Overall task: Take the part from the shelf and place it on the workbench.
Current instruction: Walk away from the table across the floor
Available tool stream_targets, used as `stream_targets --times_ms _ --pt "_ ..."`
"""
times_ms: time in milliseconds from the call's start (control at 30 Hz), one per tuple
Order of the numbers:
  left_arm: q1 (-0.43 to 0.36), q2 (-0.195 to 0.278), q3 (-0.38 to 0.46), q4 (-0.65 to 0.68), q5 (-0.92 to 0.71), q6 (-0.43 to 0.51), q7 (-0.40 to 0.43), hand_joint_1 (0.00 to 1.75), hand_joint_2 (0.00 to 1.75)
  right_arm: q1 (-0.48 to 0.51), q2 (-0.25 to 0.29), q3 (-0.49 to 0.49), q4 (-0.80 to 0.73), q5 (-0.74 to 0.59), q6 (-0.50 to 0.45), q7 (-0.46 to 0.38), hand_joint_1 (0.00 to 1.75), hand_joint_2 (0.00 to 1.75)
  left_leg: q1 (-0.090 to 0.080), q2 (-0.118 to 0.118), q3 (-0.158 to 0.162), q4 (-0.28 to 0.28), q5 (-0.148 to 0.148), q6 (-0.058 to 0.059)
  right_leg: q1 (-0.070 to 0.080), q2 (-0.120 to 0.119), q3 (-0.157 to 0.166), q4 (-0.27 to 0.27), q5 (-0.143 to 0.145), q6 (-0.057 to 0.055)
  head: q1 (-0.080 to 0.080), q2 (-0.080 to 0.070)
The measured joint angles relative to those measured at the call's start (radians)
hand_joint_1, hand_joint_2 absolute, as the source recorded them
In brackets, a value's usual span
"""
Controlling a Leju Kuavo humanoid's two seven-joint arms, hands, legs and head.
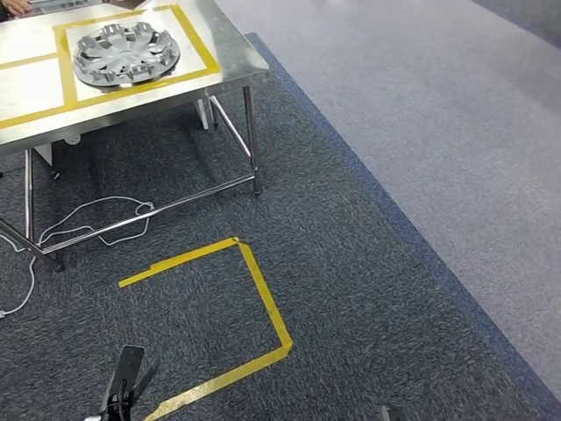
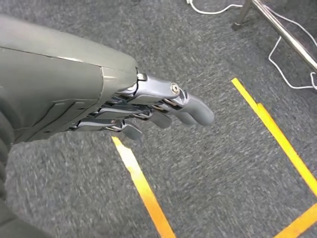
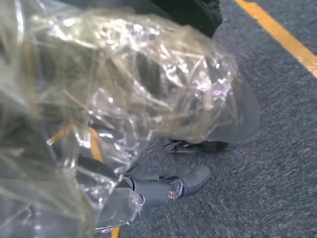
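Clear plastic [image 3: 123,89] sits wrapped around empty right hand [image 3: 168,191], hanging over carpet [image 3: 269,163]. Left hand [image 2: 160,111] empty, fingers straight, slightly apart. Risk: slick film slips before workbench [image 1: 231,66].

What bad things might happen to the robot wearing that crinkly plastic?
The right hand is covered in clear plastic that looks slippery, so a part might slide out. White cables lie on the floor under the table and could trip its feet. A hubcap already sits on the table, leaving less room.
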Motion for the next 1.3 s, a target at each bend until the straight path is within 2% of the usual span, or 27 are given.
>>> stream_targets --times_ms 67,100,133,167,233,267,300,367,433,500,567,600,633,667,700,767,833,867,900,967,1033,1067,1100,1133,1167,1233,1300 --pt "0.001 0.0 0.0 0.0 0.0 0.0 0.0 0.0 0.0 -0.007 0.0 0.004 0.009 -0.007 0.003 -0.008 0.0 0.0 -0.002 0.018 -0.002 0.0 0.0 0.001 -0.003 -0.012 -0.062 0.132 -0.053 0.007 0.002 0.0" --pt "0.0 0.0 0.0 0.001 0.0 0.0 0.0 0.0 0.0 -0.008 0.001 0.007 0.013 -0.009 0.004 -0.011 0.0 0.0 -0.003 0.026 -0.002 0.001 0.0 0.002 -0.004 -0.015 -0.075 0.162 -0.058 0.009 0.002 0.0" --pt "-0.001 0.0 0.0 0.001 0.0 0.0 0.0 0.0 0.0 -0.008 0.001 0.009 0.017 -0.011 0.004 -0.012 0.0 0.0 -0.004 0.034 -0.002 0.001 0.0 0.001 -0.005 -0.016 -0.067 0.151 -0.042 0.01 0.002 0.0" --pt "-0.002 0.0 0.0 0.001 0.0 0.0 0.0 0.0 0.0 -0.008 0.001 0.01 0.021 -0.012 0.004 -0.013 0.0 0.0 -0.004 0.04 0.0 0.001 0.0 0.001 -0.005 -0.021 -0.037 0.098 -0.011 0.008 0.002 0.0" --pt "-0.004 0.0 0.0 0.001 -0.001 -0.001 0.0 0.0 0.0 -0.011 0.001 0.012 0.026 -0.014 0.004 -0.014 0.0 0.0 -0.007 0.052 0.003 0.001 -0.002 -0.003 -0.002 -0.046 0.043 -0.05 0.045 0.001 0.002 0.0" --pt "-0.005 0.0 0.0 0.001 -0.001 -0.002 -0.001 0.0 0.0 -0.014 0.001 0.012 0.027 -0.015 0.004 -0.016 0.0 0.0 -0.009 0.057 0.003 0.002 -0.004 -0.007 0.001 -0.057 0.071 -0.102 0.058 -0.005 0.002 0.0" --pt "-0.005 0.0 0.0 0.001 -0.001 -0.002 -0.001 0.0 0.0 -0.016 0.001 0.013 0.029 -0.016 0.004 -0.017 0.0 0.0 -0.012 0.063 0.003 0.003 -0.004 -0.012 0.003 -0.063 0.085 -0.128 0.061 -0.01 0.001 0.0" --pt "-0.005 0.0 0.0 0.001 -0.001 -0.003 -0.002 0.0 0.0 -0.019 0.001 0.017 0.034 -0.018 0.007 -0.02 0.0 0.0 -0.013 0.076 0.003 0.004 -0.004 -0.022 0.006 -0.053 0.085 -0.133 0.062 -0.019 0.001 0.0" --pt "-0.006 0.0 0.0 0.001 -0.001 -0.001 -0.002 0.0 0.0 -0.018 0.001 0.02 0.041 -0.022 0.013 -0.021 0.0 0.0 -0.01 0.069 -0.002 0.02 -0.021 -0.033 0.002 -0.039 0.083 -0.138 0.069 -0.03 0.0 0.0" --pt "-0.005 0.0 0.0 0.001 -0.001 0.002 -0.002 0.0 0.0 -0.021 0.003 0.021 0.047 -0.026 0.017 -0.021 0.0 0.0 -0.006 0.038 -0.038 0.109 -0.081 -0.041 -0.001 -0.023 0.082 -0.141 0.075 -0.039 -0.004 0.0" --pt "-0.002 0.0 0.0 0.002 -0.001 0.004 -0.001 0.0 0.0 -0.025 0.005 0.023 0.052 -0.027 0.019 -0.022 0.0 0.0 -0.005 0.018 -0.095 0.239 -0.142 -0.044 0.001 -0.004 0.08 -0.141 0.077 -0.043 -0.006 0.0" --pt "-0.002 0.0 -0.001 0.002 -0.001 0.004 -0.001 0.0 0.0 -0.026 0.005 0.024 0.055 -0.027 0.019 -0.023 0.0 0.0 -0.005 0.016 -0.112 0.275 -0.149 -0.044 0.001 0.006 0.08 -0.14 0.077 -0.044 -0.006 0.0" --pt "-0.002 -0.001 -0.001 0.002 -0.001 0.004 -0.001 0.0 0.0 -0.026 0.006 0.025 0.059 -0.028 0.019 -0.024 0.0 0.0 -0.006 0.014 -0.114 0.278 -0.136 -0.043 0.002 0.017 0.08 -0.14 0.078 -0.044 -0.005 0.0" --pt "-0.002 -0.001 -0.001 0.003 -0.002 0.004 0.0 0.0 0.0 -0.026 0.006 0.026 0.063 -0.029 0.019 -0.024 0.0 0.0 -0.005 0.01 -0.098 0.243 -0.105 -0.04 0.003 0.028 0.081 -0.139 0.078 -0.043 -0.005 0.0" --pt "-0.002 -0.001 -0.001 0.003 -0.002 0.004 0.0 0.0 0.0 -0.027 0.006 0.027 0.065 -0.029 0.019 -0.025 0.0 0.0 -0.005 -0.001 -0.069 0.181 -0.065 -0.036 0.003 0.04 0.081 -0.138 0.078 -0.043 -0.005 0.0" --pt "-0.002 -0.001 -0.001 0.004 -0.003 0.004 0.0 0.0 0.0 -0.029 0.007 0.027 0.068 -0.031 0.019 -0.026 0.0 0.0 -0.004 -0.042 -0.013 0.059 -0.014 -0.027 0.004 0.063 0.078 -0.134 0.08 -0.038 -0.005 0.0" --pt "-0.003 -0.001 -0.001 0.004 -0.005 0.004 0.001 0.0 0.0 -0.032 0.008 0.027 0.071 -0.032 0.019 -0.027 0.0 0.0 -0.005 -0.063 0.005 0.014 -0.01 -0.021 0.002 0.082 0.068 -0.131 0.084 -0.028 -0.004 0.0" --pt "-0.003 -0.001 -0.001 0.005 -0.005 0.005 0.001 0.0 0.0 -0.031 0.008 0.027 0.072 -0.032 0.019 -0.027 0.0 0.0 -0.005 -0.056 0.005 0.008 -0.01 -0.019 0.0 0.092 0.062 -0.131 0.087 -0.022 -0.005 0.0" --pt "-0.004 -0.002 -0.002 0.005 -0.006 0.005 0.001 0.0 0.0 -0.029 0.008 0.027 0.075 -0.033 0.019 -0.027 0.0 0.0 -0.005 -0.045 0.005 0.006 -0.007 -0.014 -0.002 0.091 0.056 -0.129 0.087 -0.016 -0.005 0.0" --pt "-0.006 -0.004 -0.002 0.005 -0.007 0.005 0.001 0.0 0.0 -0.028 0.008 0.028 0.079 -0.034 0.02 -0.027 0.0 0.0 -0.002 -0.023 0.006 -0.003 -0.001 -0.003 0.0 0.051 0.031 -0.089 0.06 -0.005 0.001 0.0" --pt "-0.003 -0.005 -0.003 0.005 -0.009 0.005 0.001 0.0 0.0 -0.033 0.008 0.028 0.082 -0.037 0.024 -0.028 0.0 0.0 -0.003 0.003 0.007 -0.005 0.0 0.003 -0.001 0.001 -0.025 0.029 -0.003 0.003 0.007 0.0" --pt "-0.001 -0.004 -0.003 0.006 -0.009 0.005 0.002 0.0 0.0 -0.036 0.008 0.028 0.084 -0.039 0.028 -0.029 0.0 0.0 -0.003 0.017 0.006 -0.005 0.0 0.003 -0.003 -0.009 -0.057 0.096 -0.032 0.007 0.008 0.0" --pt "0.0 -0.004 -0.003 0.006 -0.01 0.005 0.002 0.0 0.0 -0.038 0.009 0.029 0.086 -0.04 0.03 -0.03 0.0 0.0 -0.004 0.031 0.006 -0.004 -0.001 0.003 -0.005 -0.013 -0.079 0.144 -0.046 0.011 0.008 0.0" --pt "-0.001 -0.004 -0.004 0.007 -0.011 0.005 0.002 0.0 0.0 -0.038 0.009 0.03 0.088 -0.041 0.033 -0.03 0.0 0.0 -0.005 0.044 0.006 -0.004 -0.001 0.003 -0.007 -0.016 -0.084 0.156 -0.042 0.014 0.008 0.0" --pt "-0.001 -0.005 -0.004 0.007 -0.011 0.005 0.003 0.0 0.0 -0.038 0.009 0.032 0.091 -0.042 0.034 -0.03 0.0 0.0 -0.005 0.055 0.007 -0.004 -0.002 0.001 -0.009 -0.021 -0.067 0.127 -0.019 0.015 0.008 0.0" --pt "-0.002 -0.007 -0.006 0.007 -0.012 0.004 0.003 0.0 0.0 -0.039 0.009 0.035 0.094 -0.042 0.035 -0.03 0.0 0.0 -0.006 0.075 0.012 -0.004 -0.006 -0.005 -0.008 -0.055 0.011 -0.015 0.041 0.013 0.008 0.0" --pt "-0.002 -0.008 -0.007 0.007 -0.013 0.004 0.003 0.0 0.0 -0.042 0.01 0.037 0.096 -0.043 0.035 -0.031 0.0 0.0 -0.011 0.092 0.015 -0.001 -0.011 -0.014 -0.003 -0.084 0.068 -0.116 0.068 0.002 0.006 0.0"
